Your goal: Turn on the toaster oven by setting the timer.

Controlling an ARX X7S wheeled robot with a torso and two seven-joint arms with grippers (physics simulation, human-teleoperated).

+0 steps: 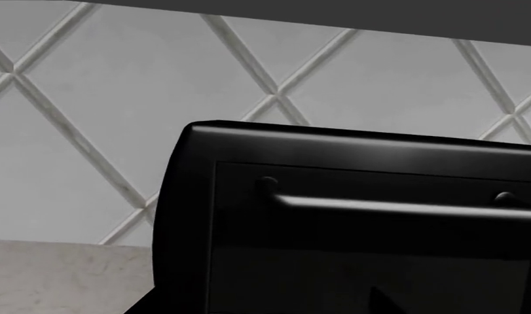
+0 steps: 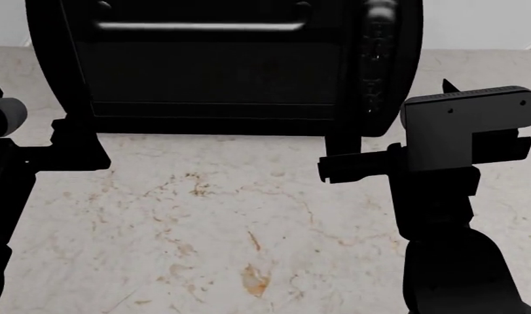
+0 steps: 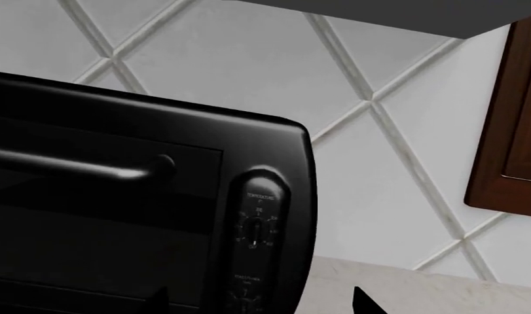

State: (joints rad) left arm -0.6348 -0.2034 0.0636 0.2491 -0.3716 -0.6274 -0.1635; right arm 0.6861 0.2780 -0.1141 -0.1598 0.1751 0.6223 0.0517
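Observation:
The black toaster oven (image 2: 213, 72) stands at the back of the counter, with a dark glass door and a glossy bar handle (image 2: 200, 26). Its column of knobs (image 2: 379, 46) is on its right side. My right gripper (image 2: 392, 114) is open just in front of that column. In the right wrist view the oven (image 3: 116, 216) fills the left, the top knob (image 3: 256, 230) sits above my open gripper (image 3: 260, 301), and a second knob (image 3: 246, 302) lies between the fingertips. My left gripper (image 2: 34, 118) is open and empty at the oven's left front corner. The left wrist view shows the door and handle (image 1: 405, 206).
A marbled beige counter (image 2: 230, 222) spreads in front of the oven. A diamond-tiled white wall (image 1: 116, 98) rises behind it. A brown wooden cabinet (image 3: 514, 131) hangs on the wall to the oven's right. A grey underside (image 1: 335, 10) runs overhead.

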